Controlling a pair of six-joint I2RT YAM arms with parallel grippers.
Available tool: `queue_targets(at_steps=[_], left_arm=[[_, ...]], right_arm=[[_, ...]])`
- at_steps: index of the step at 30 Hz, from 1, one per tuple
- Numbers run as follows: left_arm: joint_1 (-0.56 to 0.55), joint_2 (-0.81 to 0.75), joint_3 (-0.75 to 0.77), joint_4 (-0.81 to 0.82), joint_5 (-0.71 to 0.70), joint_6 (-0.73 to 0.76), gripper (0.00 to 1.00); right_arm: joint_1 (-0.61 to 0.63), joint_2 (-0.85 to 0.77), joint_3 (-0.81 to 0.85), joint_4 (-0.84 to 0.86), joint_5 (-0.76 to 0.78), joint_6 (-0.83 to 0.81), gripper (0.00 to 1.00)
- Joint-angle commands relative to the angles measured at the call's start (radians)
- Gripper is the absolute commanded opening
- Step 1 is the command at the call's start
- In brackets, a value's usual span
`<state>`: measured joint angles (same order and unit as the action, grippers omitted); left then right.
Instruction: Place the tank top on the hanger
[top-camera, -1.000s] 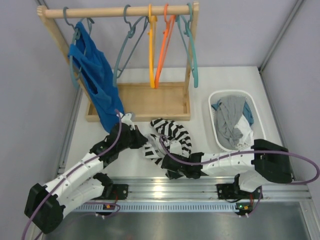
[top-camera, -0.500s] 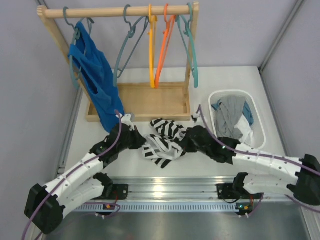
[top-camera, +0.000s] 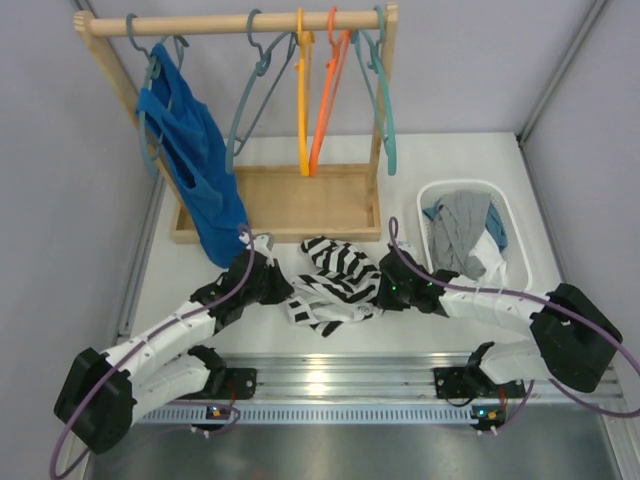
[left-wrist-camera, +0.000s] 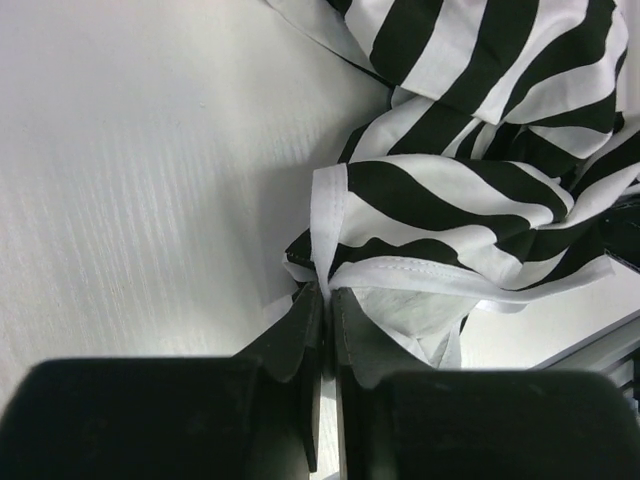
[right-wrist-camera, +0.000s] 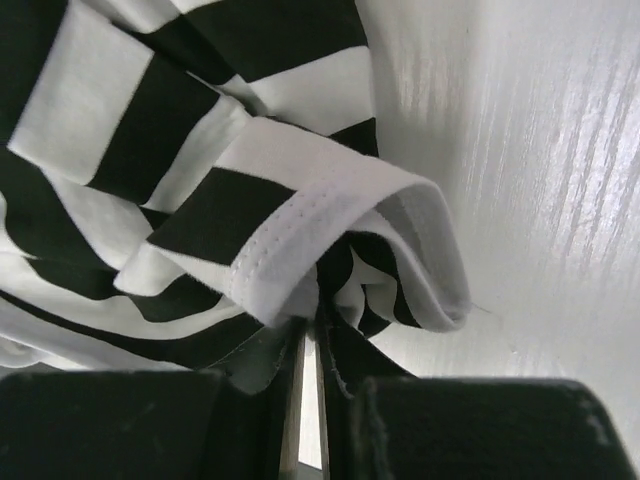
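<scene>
Currently at the grasp stage: tank top (top-camera: 330, 280) crumpled on the tabletop (top-camera: 430, 160), pinched at one white hem by the closed left tool (left-wrist-camera: 327, 297) and at another by the closed right tool (right-wrist-camera: 312, 322); hanger (top-camera: 238, 125) bare on the rail (top-camera: 210, 22); lifting and threading left to do

No readable text, no labels, brands or numbers anywhere, tank top (top-camera: 338, 262) shows only stripes, no print
</scene>
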<state>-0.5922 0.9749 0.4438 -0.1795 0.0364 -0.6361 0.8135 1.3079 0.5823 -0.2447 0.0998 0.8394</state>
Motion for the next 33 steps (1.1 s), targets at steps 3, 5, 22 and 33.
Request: queue_targets(at_steps=[3, 5, 22, 33], left_arm=[[0.003, -0.079, -0.005, 0.038, 0.02, 0.019, 0.21], [0.003, -0.102, 0.01, 0.015, 0.017, 0.03, 0.27], [0.003, -0.321, 0.194, -0.304, 0.014, 0.015, 0.48], [0.003, -0.441, 0.462, -0.193, 0.326, 0.052, 0.47]], right_arm=[[-0.01, -0.102, 0.036, 0.025, -0.002, -0.025, 0.18], [-0.008, -0.137, 0.047, 0.004, 0.002, -0.031, 0.25], [0.007, -0.392, 0.097, -0.229, 0.064, -0.025, 0.66], [0.009, -0.44, 0.096, -0.266, 0.066, -0.054, 0.68]])
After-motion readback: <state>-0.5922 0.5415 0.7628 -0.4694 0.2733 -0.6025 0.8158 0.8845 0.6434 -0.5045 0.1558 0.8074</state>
